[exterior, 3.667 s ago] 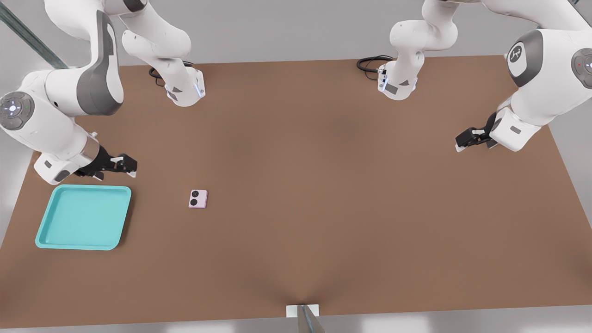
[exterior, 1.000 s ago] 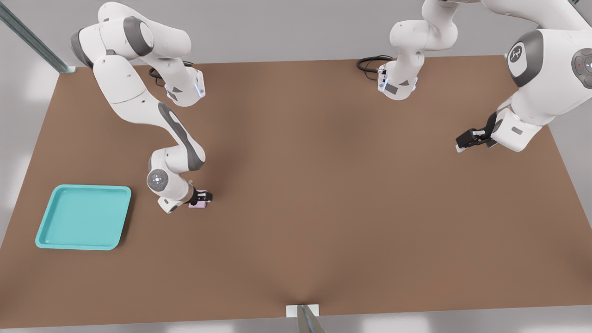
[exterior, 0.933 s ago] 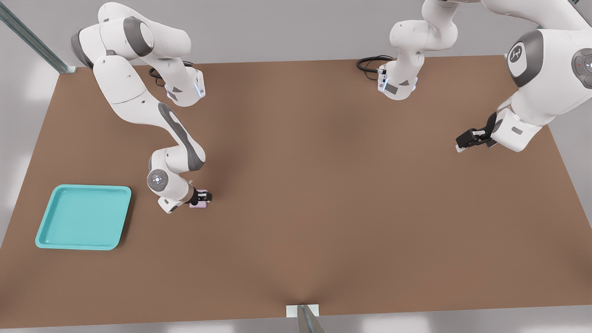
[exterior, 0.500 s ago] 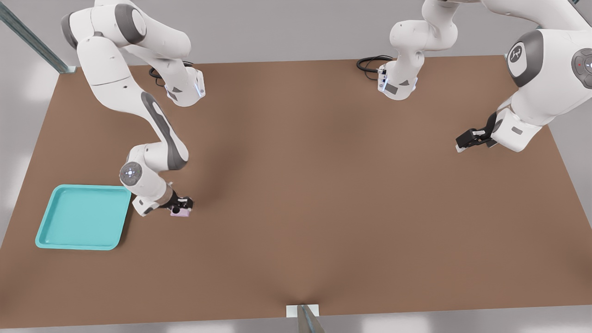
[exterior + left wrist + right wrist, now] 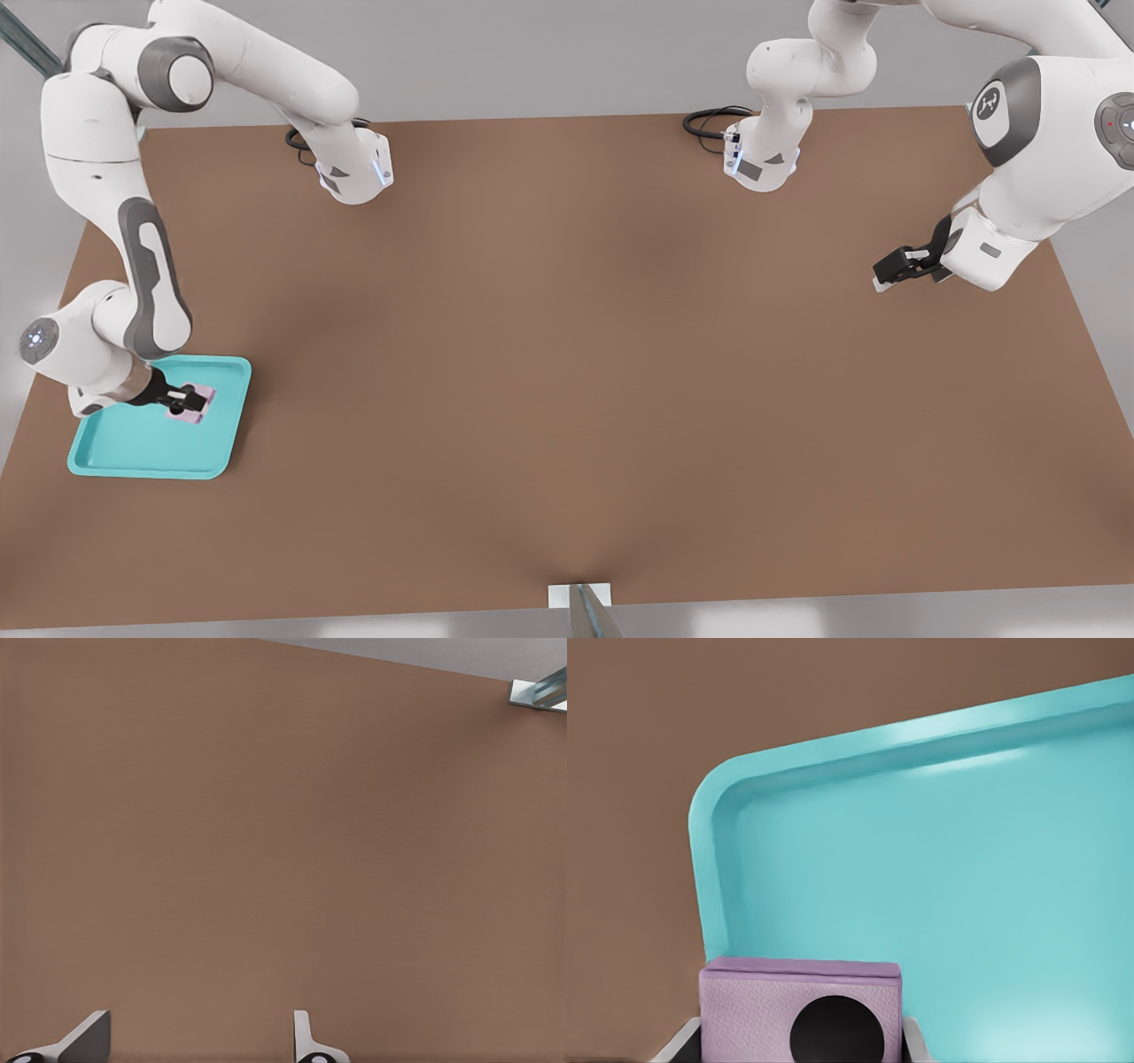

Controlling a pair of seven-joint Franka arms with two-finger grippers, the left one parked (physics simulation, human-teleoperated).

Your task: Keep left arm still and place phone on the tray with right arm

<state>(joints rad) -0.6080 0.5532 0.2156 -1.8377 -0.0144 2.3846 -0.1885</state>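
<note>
Currently the scene holds one tray (image 5: 133, 447), one phone (image 5: 197, 404) and one working arm, the right arm (image 5: 146, 266), all on a brown table (image 5: 567, 372).

The tray lies flat near the table's edge on the front view's left, a short way in from the near edge. Its rim is low and its corners are rounded. Most of its turquoise floor is bare, particularly the half toward the near edge. The rest of the table, from the tray across to the front view's right edge, is open brown surface.

The phone sits over the tray's far half, near the corner that faces the table's middle, and well inside the rim. In the right wrist view the phone (image 5: 799, 1010) shows one round black lens on its pale pink face (the second lens is out of frame), with the tray (image 5: 939, 904) floor beyond it.

The gripper (image 5: 184, 402) is closed on the phone, one finger at each side of it. Whether the phone touches the tray floor cannot be determined.

The right arm rises from its base at the far edge, bends at a raised elbow, and descends along the table's left edge. Its wrist is over the tray's far rim, and the gripper points toward the table's middle.
</note>
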